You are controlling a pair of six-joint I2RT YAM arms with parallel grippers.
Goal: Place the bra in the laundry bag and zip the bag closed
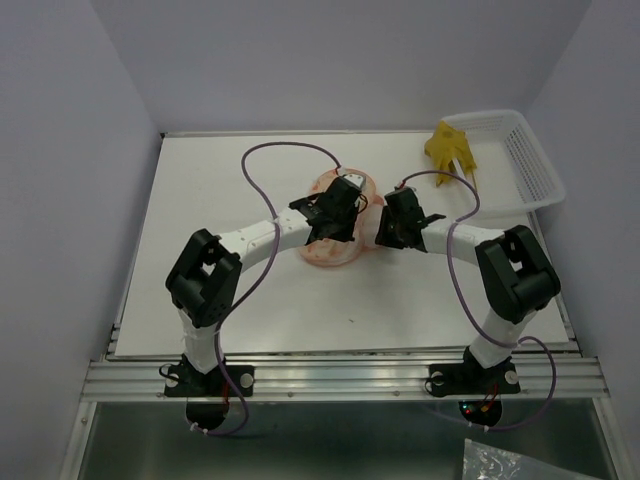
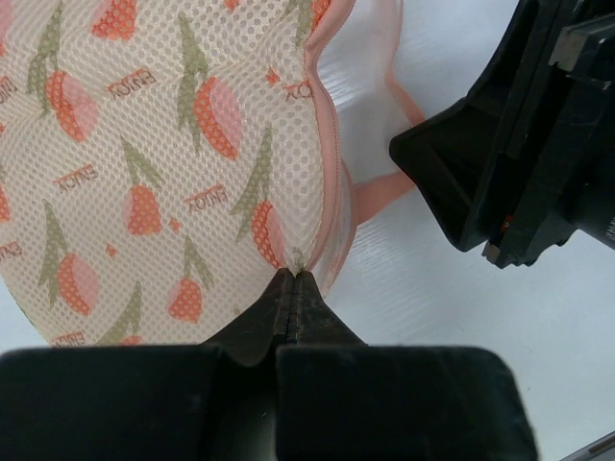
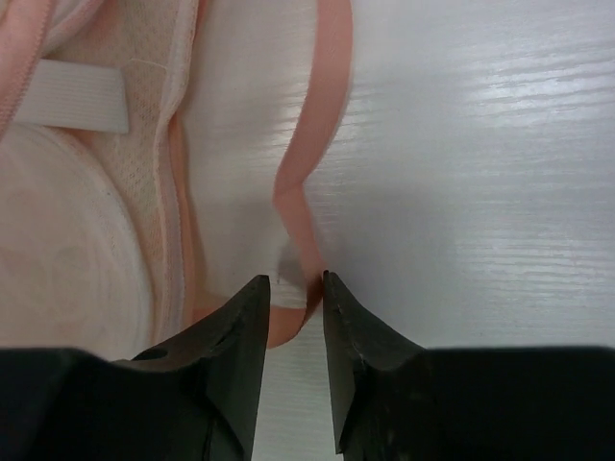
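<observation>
Top external view: the laundry bag [image 1: 322,252] lies at the centre of the desk [image 1: 250,310], largely hidden under both arms. The bra [image 1: 447,148] is well apart in the upper right of the frame, draped at the corner of a white basket [image 1: 535,165].
Left end effector [image 2: 291,280]: closed tight on the printed mesh at the bag's narrow waist, low in the centre of the left wrist view.
Right end effector [image 3: 293,288]: narrow, still closing around the pink edging [image 3: 312,163], so it is not pinched yet.
Bag state: pale inner lining shows on the left of the right wrist view, so the case seems at least partly open.
Step in hand: judged to be spreading the clamshell, since the bra is not yet inside.
Doing it well: the two grips should part slowly, one flap lifted and the other kept low on the desk, so the thin mesh does not slip free.
Check: each grip should hold one layer only, because a pinch through both layers would keep the case shut.
Next need: the bag should be left gaping wide, since one arm must release it to fetch the bra.
</observation>
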